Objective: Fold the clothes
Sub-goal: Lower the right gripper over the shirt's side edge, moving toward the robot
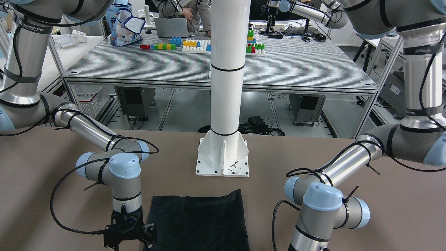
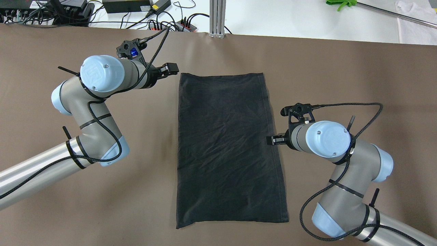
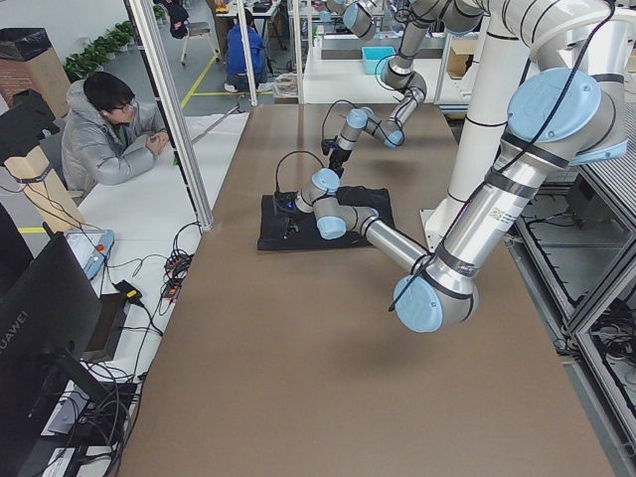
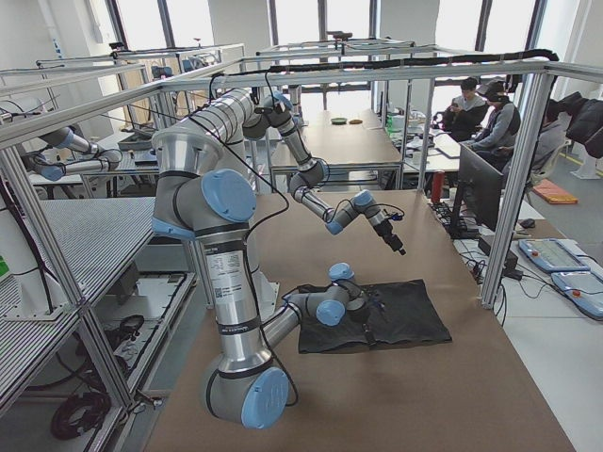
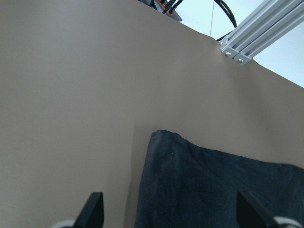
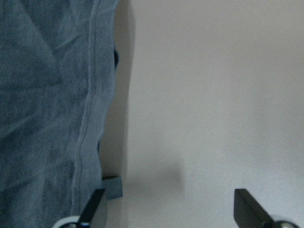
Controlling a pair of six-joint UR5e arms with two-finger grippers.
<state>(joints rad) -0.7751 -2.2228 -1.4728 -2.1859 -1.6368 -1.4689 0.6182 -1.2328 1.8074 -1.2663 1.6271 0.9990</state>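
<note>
**Lying flat: a black garment between two open robot hands**

Seen from overhead, the left arm (image 2: pixel 92 112) reaches in from the left side across the brown surface (image 2: pixel 341 68). Its left hand (image 5: pixel 171 213) is near the garment's far left corner. Its wrist camera shows the two fingertips (image 5: pixel 94 209) spread wide apart, gripping nothing, with that corner of the fabric in front of them.

In the middle lies the black garment (image 2: pixel 225 143), a soft, lightly creased rectangle spread flat on the surface. Its long sides run away from the robot and it has a hemmed right edge.

To the right, the right hand (image 6: pixel 168 209) sits at that hemmed edge, about halfway along it. Its fingers (image 6: pixel 247 209) are also spread, one by the hem and the other over bare surface, holding nothing. The right arm (image 2: pixel 341 164) bends in from the lower right.
</note>
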